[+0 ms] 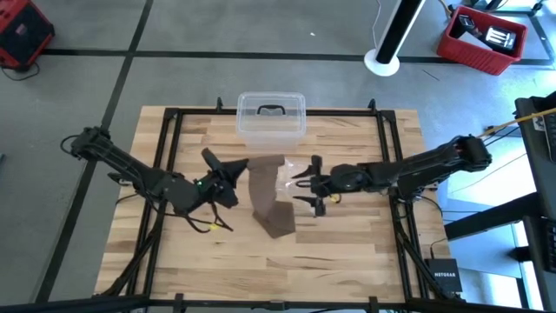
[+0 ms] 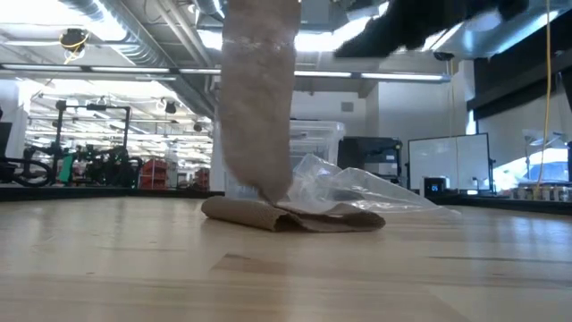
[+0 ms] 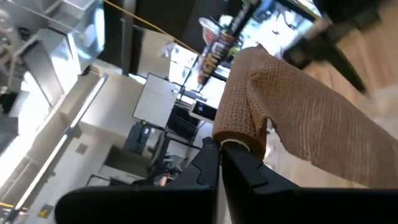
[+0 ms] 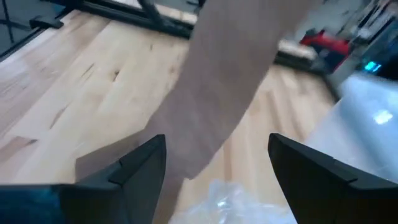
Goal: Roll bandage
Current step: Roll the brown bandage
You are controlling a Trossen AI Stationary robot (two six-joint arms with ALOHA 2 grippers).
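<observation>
The bandage (image 1: 265,193) is a dull brown fabric strip. It hangs from above (image 2: 259,98), and its lower end (image 2: 290,217) lies crumpled on the table. My left gripper (image 1: 236,176) is raised at the table's middle left and is shut on the bandage's upper end, which is curled over (image 3: 239,99). My right gripper (image 1: 313,183) is open and empty just right of the strip. In its own wrist view its fingers (image 4: 143,163) stand apart and the strip (image 4: 217,93) hangs in front of them, untouched. My left gripper pinches the bandage's curled upper end (image 3: 241,142) between its two fingers (image 3: 214,163). The fingers come roughly level from the table's left side. The upper end is lifted clear. The strip hangs below it, and its lower end (image 1: 280,223) rests on the table.
A crinkled clear plastic bag (image 2: 357,190) lies on the table right behind the bandage, next to my right gripper (image 1: 294,172). A clear plastic box with a dark handle (image 1: 271,117) stands at the table's far edge. A black frame (image 1: 169,130) borders the wooden table.
</observation>
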